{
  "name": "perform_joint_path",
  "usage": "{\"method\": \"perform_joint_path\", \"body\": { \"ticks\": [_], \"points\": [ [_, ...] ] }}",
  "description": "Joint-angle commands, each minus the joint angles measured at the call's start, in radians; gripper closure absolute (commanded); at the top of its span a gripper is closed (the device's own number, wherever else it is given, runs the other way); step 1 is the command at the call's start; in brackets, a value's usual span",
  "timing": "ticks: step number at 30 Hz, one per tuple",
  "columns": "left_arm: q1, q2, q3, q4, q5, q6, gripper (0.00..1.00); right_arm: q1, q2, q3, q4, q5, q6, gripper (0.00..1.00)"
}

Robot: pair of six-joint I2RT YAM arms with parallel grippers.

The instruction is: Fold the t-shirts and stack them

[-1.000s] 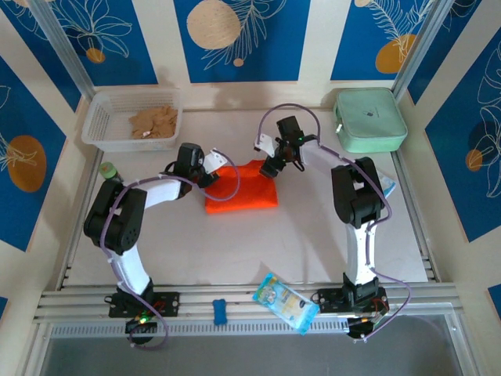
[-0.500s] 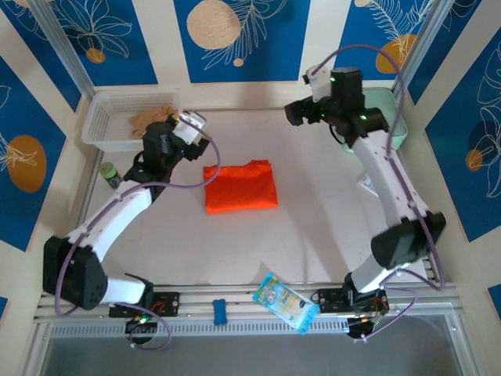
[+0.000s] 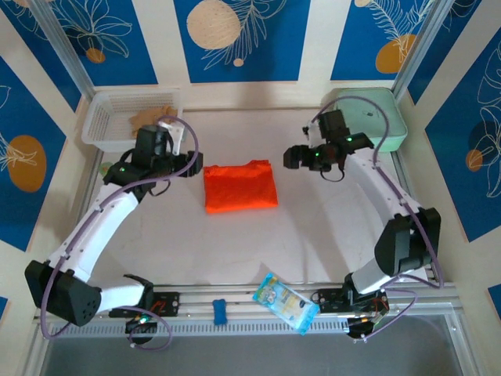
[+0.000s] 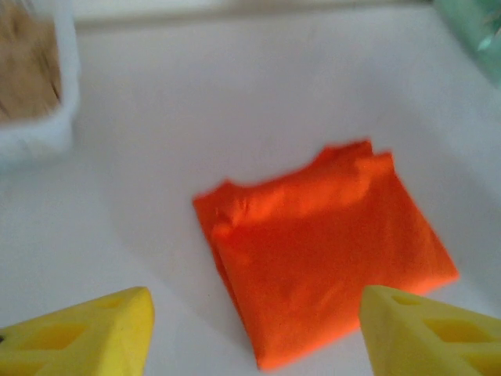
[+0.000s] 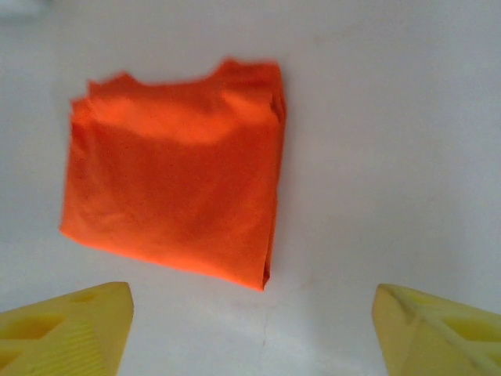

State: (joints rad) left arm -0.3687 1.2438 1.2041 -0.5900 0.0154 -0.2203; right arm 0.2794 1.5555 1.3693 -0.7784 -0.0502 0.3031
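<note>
I can read no words or numbers here. The blue packet [image 3: 286, 302] at the near edge of the table [image 3: 313, 227] has some print on it, but it is too small for me to read.

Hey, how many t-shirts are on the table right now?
1: a folded orange-red t-shirt lies flat in the middle of the table. It is folded in layers, so a second shirt hidden within the bundle cannot be ruled out.
</note>
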Motion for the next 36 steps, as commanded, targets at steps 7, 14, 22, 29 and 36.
{"method": "perform_joint_path", "body": {
  "ticks": [7,14,22,29,36],
  "points": [
    [-0.041,0.204,-0.07,-0.077,0.008,-0.242,0.38,0.108,0.194,0.002,0.018,0.064,0.15,0.27],
    [-0.073,0.38,-0.041,-0.005,-0.025,-0.278,0.4,0.155,0.339,0.055,0.032,0.108,0.178,0.31],
    [-0.075,0.489,-0.044,0.072,-0.018,-0.296,0.56,0.164,0.406,0.06,0.046,0.098,0.19,0.47],
    [-0.087,0.568,-0.03,0.122,0.0,-0.301,0.57,0.176,0.425,0.048,0.057,0.081,0.2,0.56],
    [-0.088,0.645,-0.021,0.129,-0.011,-0.3,0.64,0.187,0.47,0.042,0.073,0.066,0.218,0.62]
  ]
}}
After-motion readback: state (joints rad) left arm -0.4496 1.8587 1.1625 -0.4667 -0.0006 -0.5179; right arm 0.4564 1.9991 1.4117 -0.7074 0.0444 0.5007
